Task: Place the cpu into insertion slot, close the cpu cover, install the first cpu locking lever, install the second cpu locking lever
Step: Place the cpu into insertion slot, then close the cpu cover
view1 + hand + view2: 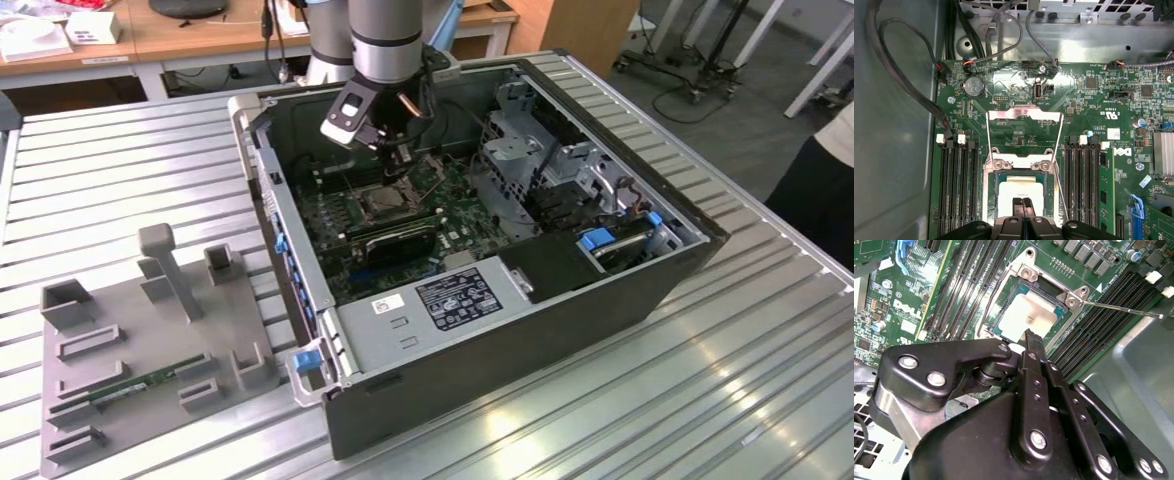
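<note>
The cpu (1009,192) (1021,310), with a bright silvery top, lies flat in the insertion slot (988,195) (985,330) on the green board inside the open computer case (641,290). The cpu cover (1024,114) stands swung open behind the slot, and the board shows through its window. A thin locking lever (1119,306) (1060,195) sticks out beside the slot, unlatched. My gripper (1023,204) (1029,334) (391,160) is shut with nothing between its fingers. Its tips point down at the middle of the cpu, at or just above its top. The insertion slot (387,200) sits right below the arm in the exterior view.
Long black memory slots (956,190) (1081,185) flank the socket on both sides. Cables (914,95) run along the case wall. A grey fixture tray (120,340) with a green memory stick (140,383) lies at the exterior view's left. A person (821,180) stands at the exterior view's right edge.
</note>
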`<action>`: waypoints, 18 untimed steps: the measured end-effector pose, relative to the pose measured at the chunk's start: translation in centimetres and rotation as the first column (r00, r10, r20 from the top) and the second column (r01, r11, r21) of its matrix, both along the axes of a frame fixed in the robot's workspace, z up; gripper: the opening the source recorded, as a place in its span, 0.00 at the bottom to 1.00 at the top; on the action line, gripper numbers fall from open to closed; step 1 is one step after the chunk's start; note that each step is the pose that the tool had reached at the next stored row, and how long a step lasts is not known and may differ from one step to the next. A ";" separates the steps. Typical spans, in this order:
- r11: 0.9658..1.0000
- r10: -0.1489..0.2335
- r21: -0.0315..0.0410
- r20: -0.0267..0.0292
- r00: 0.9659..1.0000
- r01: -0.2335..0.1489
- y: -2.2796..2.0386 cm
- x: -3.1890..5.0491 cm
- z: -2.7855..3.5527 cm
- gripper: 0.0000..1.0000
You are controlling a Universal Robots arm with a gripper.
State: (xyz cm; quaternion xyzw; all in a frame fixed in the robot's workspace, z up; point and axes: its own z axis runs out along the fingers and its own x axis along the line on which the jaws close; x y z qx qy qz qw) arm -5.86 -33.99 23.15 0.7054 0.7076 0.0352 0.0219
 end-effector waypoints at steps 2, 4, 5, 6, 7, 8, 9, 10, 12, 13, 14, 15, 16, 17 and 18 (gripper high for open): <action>1.000 0.000 0.000 -0.005 1.000 0.000 -0.01 0.00 0.00 0.11; 1.000 0.000 0.000 -0.006 1.000 0.000 -0.01 -0.01 -0.01 0.11; 1.000 0.000 0.000 -0.009 1.000 0.000 -0.01 0.00 -0.01 0.11; 1.000 0.000 0.000 -0.013 1.000 0.000 0.00 0.00 -0.01 0.11; 1.000 0.000 0.000 -0.013 1.000 0.000 0.00 0.00 -0.01 0.11; 1.000 0.000 0.000 -0.013 1.000 0.000 0.00 0.00 -0.01 0.11; 1.000 0.000 0.000 -0.013 1.000 0.000 -0.01 0.00 -0.01 0.11; 1.000 0.000 0.000 -0.013 1.000 0.000 -0.01 0.00 -0.01 0.11; 1.000 0.000 0.000 -0.014 1.000 0.000 -0.01 0.00 -0.01 0.11; 1.000 0.000 0.000 -0.014 1.000 0.000 0.00 0.00 -0.01 0.11; 1.000 0.000 0.000 -0.014 1.000 0.000 0.00 0.00 0.05 0.11; 1.000 0.000 0.000 -0.014 1.000 0.000 0.00 0.00 0.13 0.11; 1.000 0.000 0.000 -0.014 1.000 0.000 -0.01 0.00 0.21 0.11; 1.000 0.000 0.000 -0.014 1.000 0.000 -0.01 0.00 0.30 0.11; 1.000 0.000 0.000 -0.014 1.000 0.000 0.00 0.00 0.40 0.11</action>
